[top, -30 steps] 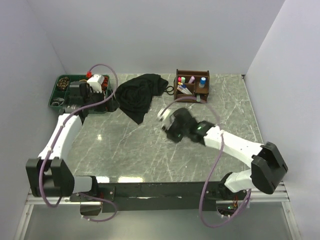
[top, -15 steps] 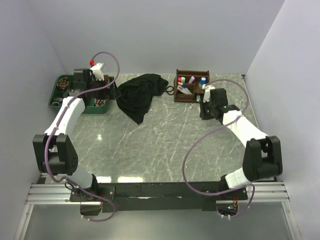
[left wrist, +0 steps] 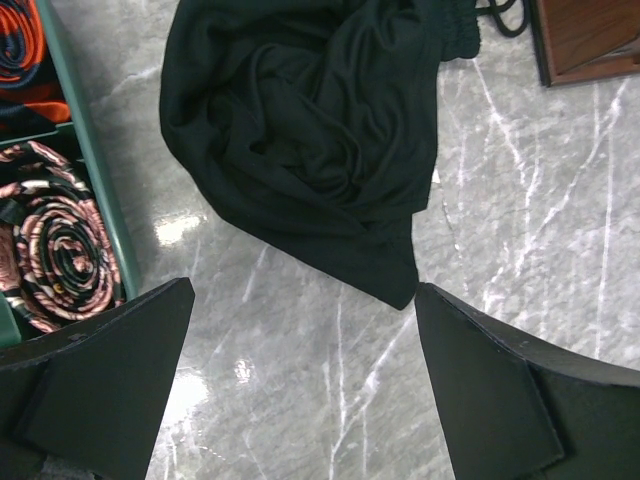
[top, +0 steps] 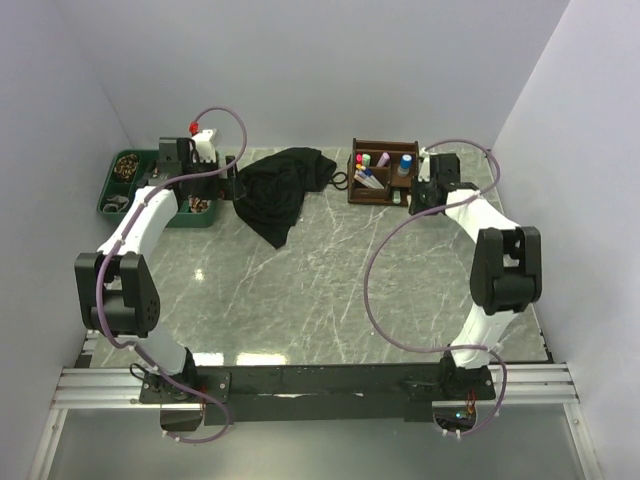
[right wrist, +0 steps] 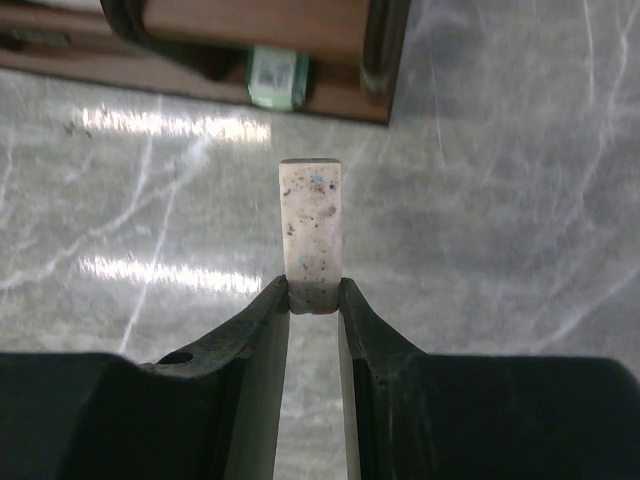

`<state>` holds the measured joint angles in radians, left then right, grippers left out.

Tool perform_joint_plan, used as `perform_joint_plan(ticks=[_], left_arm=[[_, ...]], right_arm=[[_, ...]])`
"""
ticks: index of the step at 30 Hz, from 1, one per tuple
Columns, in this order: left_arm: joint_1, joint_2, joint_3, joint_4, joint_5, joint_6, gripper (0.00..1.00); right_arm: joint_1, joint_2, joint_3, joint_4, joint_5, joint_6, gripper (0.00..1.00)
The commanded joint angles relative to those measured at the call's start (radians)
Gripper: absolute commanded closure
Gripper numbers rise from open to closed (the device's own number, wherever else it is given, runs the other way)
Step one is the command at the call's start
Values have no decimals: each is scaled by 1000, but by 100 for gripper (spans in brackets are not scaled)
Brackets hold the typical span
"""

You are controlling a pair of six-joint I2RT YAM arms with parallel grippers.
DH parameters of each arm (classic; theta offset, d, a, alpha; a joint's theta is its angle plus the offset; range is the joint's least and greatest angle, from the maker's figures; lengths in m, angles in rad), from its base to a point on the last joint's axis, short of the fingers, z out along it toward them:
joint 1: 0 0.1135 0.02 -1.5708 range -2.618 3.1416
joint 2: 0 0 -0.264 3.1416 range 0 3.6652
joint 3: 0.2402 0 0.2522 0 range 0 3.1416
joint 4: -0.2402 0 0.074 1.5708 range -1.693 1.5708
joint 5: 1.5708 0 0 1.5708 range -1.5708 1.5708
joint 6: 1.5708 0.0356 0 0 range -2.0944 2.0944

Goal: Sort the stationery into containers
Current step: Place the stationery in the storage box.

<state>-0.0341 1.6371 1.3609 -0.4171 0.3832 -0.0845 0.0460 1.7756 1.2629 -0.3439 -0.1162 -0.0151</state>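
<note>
The black cloth (top: pixel 280 190) lies heaped at the far side of the table, between the green tray (left wrist: pixel 98 195) on the left and the wooden organiser (top: pixel 383 172) on the right. Your left gripper (left wrist: pixel 300 330) hangs over the cloth's near edge with its fingers spread wide and nothing in them. If you sweep it low, it likely snags a fold and drags the cloth into a container.

Your right gripper (right wrist: pixel 313 295) is just beside the organiser's right wall, on its near side, and pinches the eraser (right wrist: pixel 311 235) by one end only, so most of the piece juts out past the fingertips. With so shallow a hold, a knock against the organiser's wall probably twists it loose onto the table. Raise it over the rim before letting go, or it may land outside.
</note>
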Motion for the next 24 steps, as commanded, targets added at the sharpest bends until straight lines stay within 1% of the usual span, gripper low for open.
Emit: perform_joint_plan(ticks=[1,8,9,16,24], left_arm=[[-3,12,53,-8,-18,34,1],[-3,33,70,-23,-26,46,1],[-3,36,70,-25,-26,48,0],[-3,53,84,-31,-26,48,1],[-6,61,78,-32,-21,42,1]], right_arm=[[6,57,111,29,1,14,75],[18,159,216,16,6,14,75],[21,165,222,13,6,38,75],[54,212,263,8,3,50,75],[60,263,319,34,29,38,75]])
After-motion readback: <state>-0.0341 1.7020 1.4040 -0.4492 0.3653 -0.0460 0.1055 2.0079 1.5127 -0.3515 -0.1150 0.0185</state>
